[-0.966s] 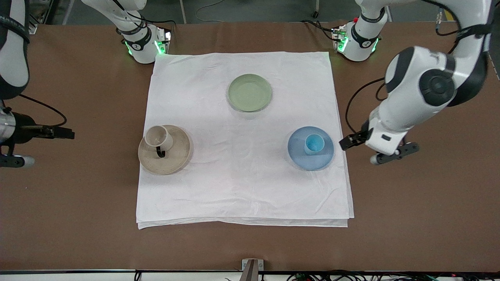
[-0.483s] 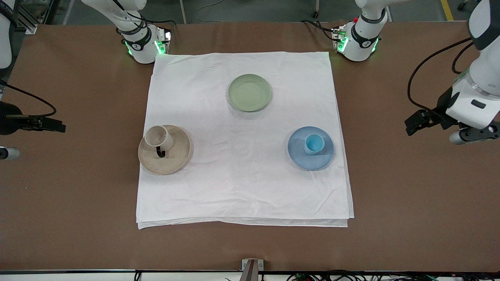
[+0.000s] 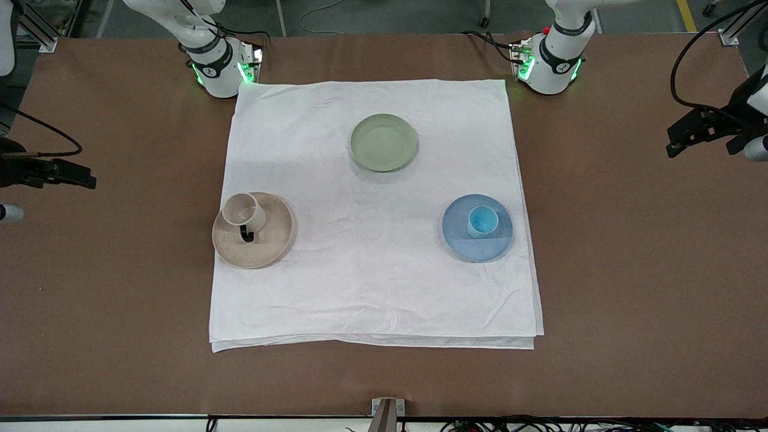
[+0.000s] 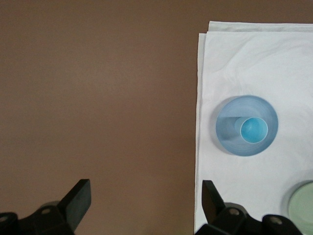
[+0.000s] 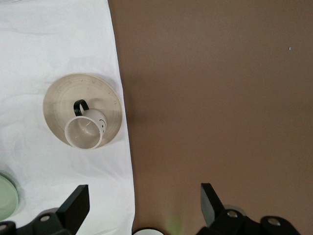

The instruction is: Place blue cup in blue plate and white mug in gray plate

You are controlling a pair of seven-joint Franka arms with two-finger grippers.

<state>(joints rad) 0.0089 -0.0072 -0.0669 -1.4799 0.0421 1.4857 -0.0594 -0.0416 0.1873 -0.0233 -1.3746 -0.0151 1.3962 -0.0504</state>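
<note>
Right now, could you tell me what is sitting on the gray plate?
The white mug stands upright on the gray plate, its dark handle over the plate's middle. The mug looks empty inside. The plate surface beneath the mug is covered.

White cloth (image 3: 372, 288) spread on the table (image 3: 630, 300), between the two arm bases. Three plates on the cloth. Blue plate (image 3: 465, 243) toward the left arm's end, blue cup (image 3: 482, 221) upright on it. Gray plate (image 3: 267, 249) toward the right arm's end, white mug (image 3: 243, 212) on it. Green plate (image 3: 384, 142) between those two and farther from the front camera than both. All three plates well apart. Left gripper (image 3: 678, 141) and right gripper (image 3: 81, 178) over bare table off the cloth's ends.
</note>
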